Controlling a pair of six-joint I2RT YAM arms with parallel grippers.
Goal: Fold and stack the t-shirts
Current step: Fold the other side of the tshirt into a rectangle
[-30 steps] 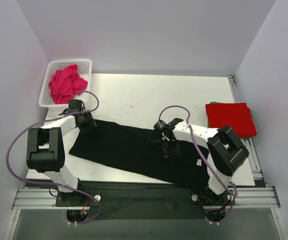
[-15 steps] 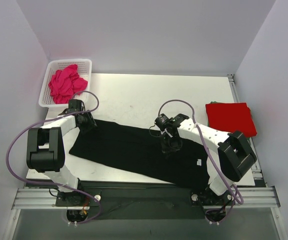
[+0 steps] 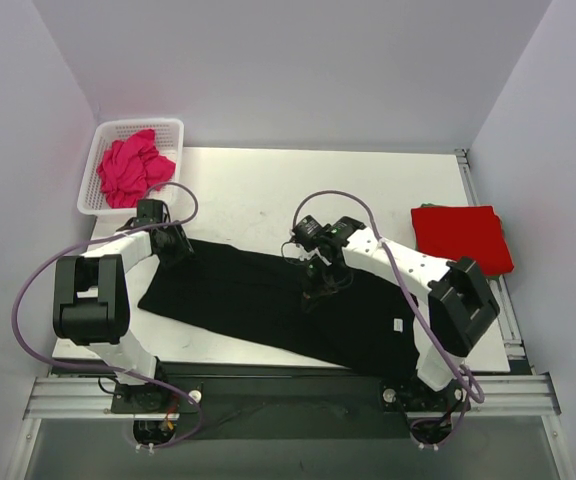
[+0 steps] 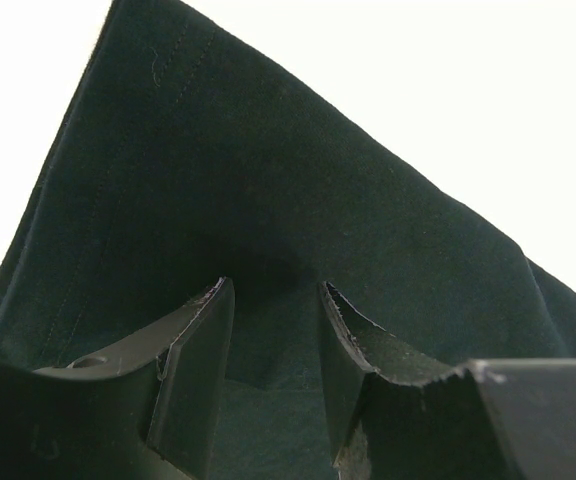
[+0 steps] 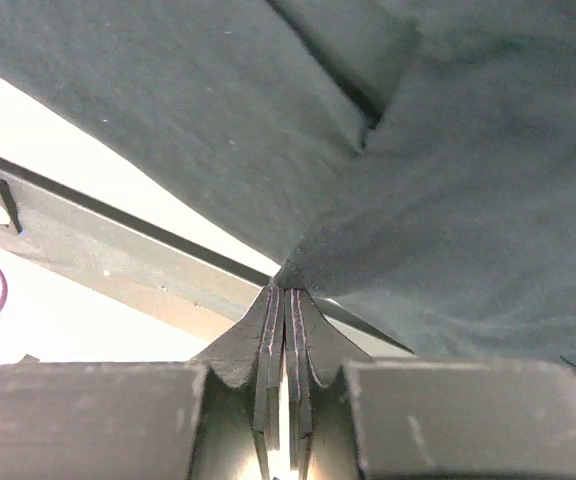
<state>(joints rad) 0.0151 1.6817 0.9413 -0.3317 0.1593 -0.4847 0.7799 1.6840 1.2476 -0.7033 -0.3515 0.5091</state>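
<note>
"Three shirts show from above: the black shirt [image 3: 238,295] lies slantwise across the table [image 3: 258,190], the red shirt [image 3: 461,238] sits folded at the right edge, and the pink shirt [image 3: 128,170] is heaped in the basket [image 3: 138,123] at the far left corner."

"What has changed?"

"Only the right pincer [image 3: 316,293]. Over the last second it has swung leftward above the black shirt's middle, taking cloth with it. The left pincer [image 3: 171,245] has stayed at the shirt's far left corner. It looks like a fold being drawn across, so the black shirt is partly done and the pink one not begun."

"The left wrist view?"

"The left pincer [image 4: 273,290] stands about half open, planted on the black shirt [image 4: 268,170] near a stitched edge. Nothing looks clamped; it seems to pin the cloth."

"The right wrist?"

"The right pincer [image 5: 286,285] is closed tight on a pinch of black shirt [image 5: 468,200], lifted clear, with a dark bar [image 5: 118,235] showing beneath."

"Anything in the way?"

"Nothing lies on the cloth. The red shirt is well apart. The likelier trouble is that thin pinch slipping."
</note>
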